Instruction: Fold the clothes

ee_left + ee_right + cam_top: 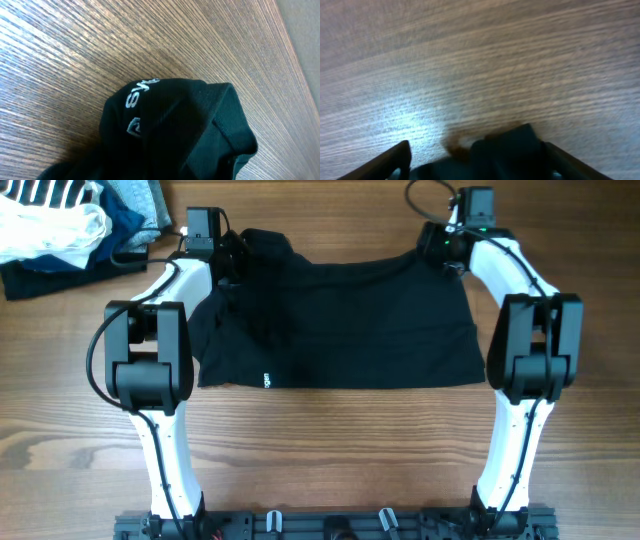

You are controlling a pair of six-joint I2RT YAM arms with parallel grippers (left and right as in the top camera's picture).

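A heap of other clothes (60,225), white, striped and blue, lies at the far left corner of the wooden surface (330,440). Just right of it the left gripper (232,262) sits at the far left corner of the black garment (340,320). Its fingers are lost against the dark cloth, so I cannot tell whether they are apart or together. The left wrist view shows only a rumpled fold of that garment with white lettering (135,107) on it, resting on the wood.

The garment lies spread between the two arms, with a small white mark (267,379) near its near edge. At its far right corner is the right gripper (440,245). In the blurred right wrist view, its fingers (400,156) stand well apart, with a bunch of black cloth between them.
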